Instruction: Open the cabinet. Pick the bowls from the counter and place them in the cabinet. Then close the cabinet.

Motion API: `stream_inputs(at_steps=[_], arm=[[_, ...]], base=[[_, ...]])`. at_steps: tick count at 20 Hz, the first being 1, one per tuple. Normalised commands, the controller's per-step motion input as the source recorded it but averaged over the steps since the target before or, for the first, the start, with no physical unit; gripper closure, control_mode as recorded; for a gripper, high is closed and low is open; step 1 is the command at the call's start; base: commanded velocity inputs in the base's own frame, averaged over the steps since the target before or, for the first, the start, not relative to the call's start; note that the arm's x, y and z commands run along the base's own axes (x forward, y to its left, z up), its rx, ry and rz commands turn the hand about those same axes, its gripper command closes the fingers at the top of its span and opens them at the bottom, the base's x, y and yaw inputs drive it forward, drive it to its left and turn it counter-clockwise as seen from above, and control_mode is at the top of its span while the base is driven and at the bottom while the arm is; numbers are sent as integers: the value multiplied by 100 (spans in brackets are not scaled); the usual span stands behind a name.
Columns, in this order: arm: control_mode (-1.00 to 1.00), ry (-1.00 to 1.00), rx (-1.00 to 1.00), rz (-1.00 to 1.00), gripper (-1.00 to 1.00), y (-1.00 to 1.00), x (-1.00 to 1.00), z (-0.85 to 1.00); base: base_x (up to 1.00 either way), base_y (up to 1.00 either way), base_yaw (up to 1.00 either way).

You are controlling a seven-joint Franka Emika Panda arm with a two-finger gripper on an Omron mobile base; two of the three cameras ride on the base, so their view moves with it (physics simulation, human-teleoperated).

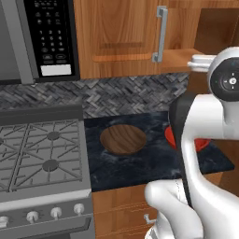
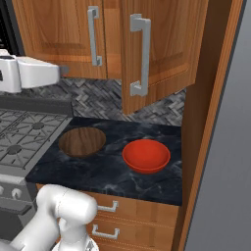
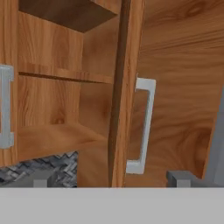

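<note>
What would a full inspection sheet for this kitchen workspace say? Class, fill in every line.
Surface: dark marbled counter, carrying both bowls.
Job's things: cabinet, right door swung partly open, left door shut; wooden bowl and red bowl apart on the counter, neither yet shelved.
Clutter: nothing seen.
Grippers: gripper faces the right door's handle, jaws open, holding nothing.
Cables: nothing seen.
Surroundings: gas stove, microwave, drawers beneath the counter.

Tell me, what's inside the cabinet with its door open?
Inside the cabinet you can see a wooden shelf, with nothing on the part that shows. The open door and the shut door hide the rest.
</note>
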Motion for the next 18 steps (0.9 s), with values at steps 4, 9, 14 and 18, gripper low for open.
stream_inputs(at_steps=[4, 9, 14, 18], arm=[[-100, -9, 1, -8, -100, 0, 3, -44], [-100, -18, 0, -4, -100, 0, 2, -48], [-100, -25, 0, 0, -100, 4, 15, -28], [-100, -16, 0, 0, -100, 0, 26, -27]], base=[[0, 0, 0], [0, 0, 0], [0, 0, 0], [0, 0, 0]])
